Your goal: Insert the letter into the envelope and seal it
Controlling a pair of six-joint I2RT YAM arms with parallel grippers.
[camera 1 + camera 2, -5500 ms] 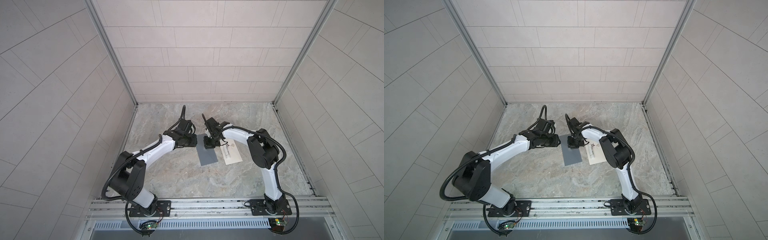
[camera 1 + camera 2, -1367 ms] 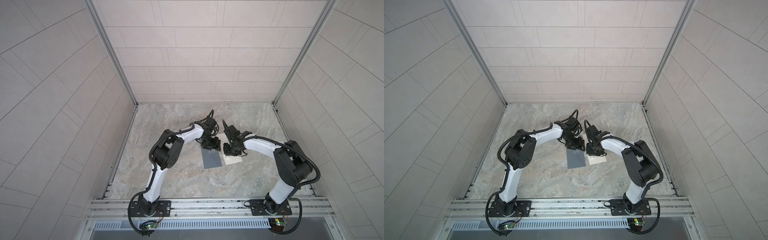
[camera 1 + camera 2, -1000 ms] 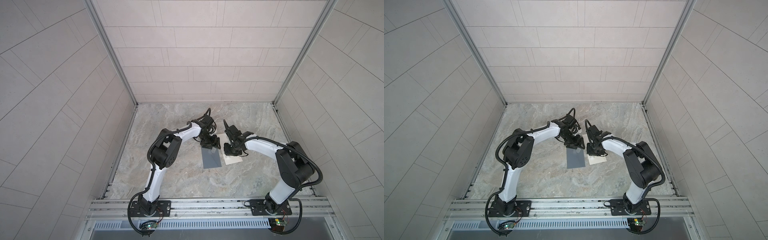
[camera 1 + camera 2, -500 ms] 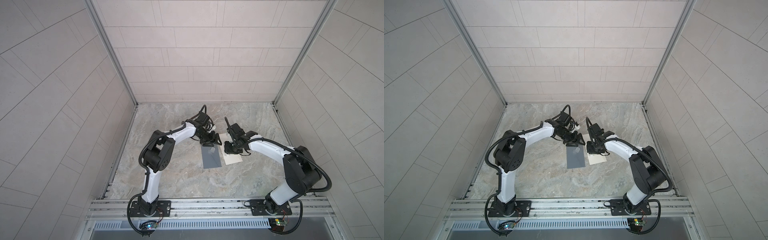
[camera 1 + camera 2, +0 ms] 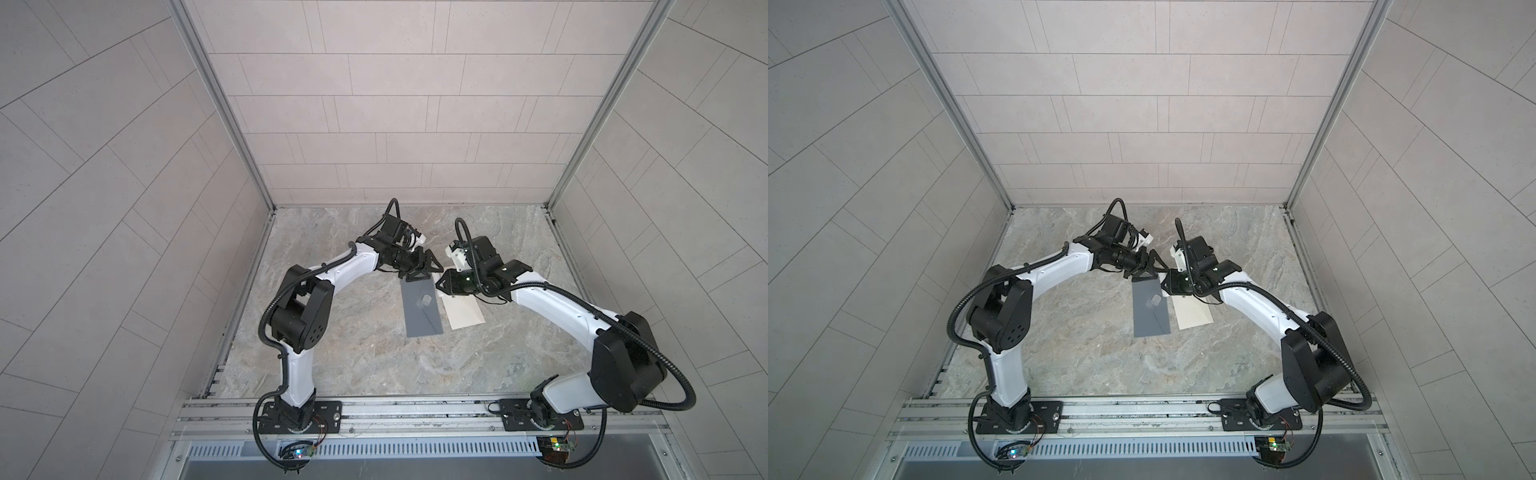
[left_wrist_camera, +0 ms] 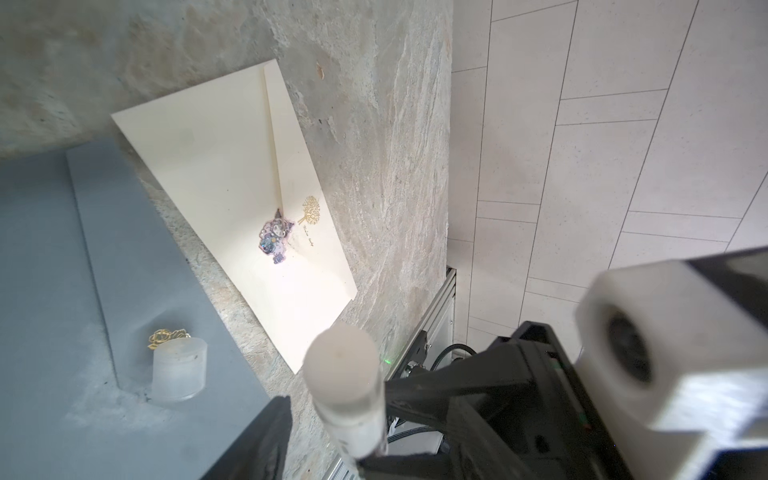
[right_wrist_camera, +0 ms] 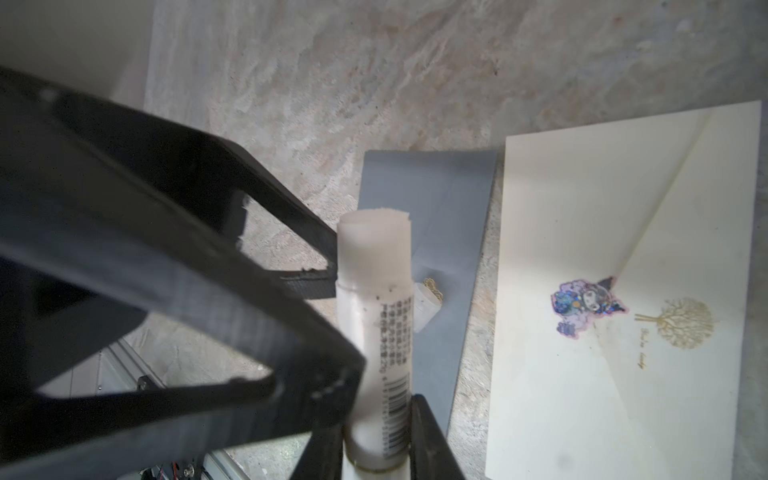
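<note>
One view — right wrist — shows barcode (image 7: 397, 409) on glue stick (image 7: 374, 324).

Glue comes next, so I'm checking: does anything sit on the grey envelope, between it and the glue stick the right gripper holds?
Yes: a small translucent plastic cap lies on its side on the flat grey paper envelope, beside its gold emblem.

Glue stick (image 7: 374, 332) — label print blurred, unreadable
</note>
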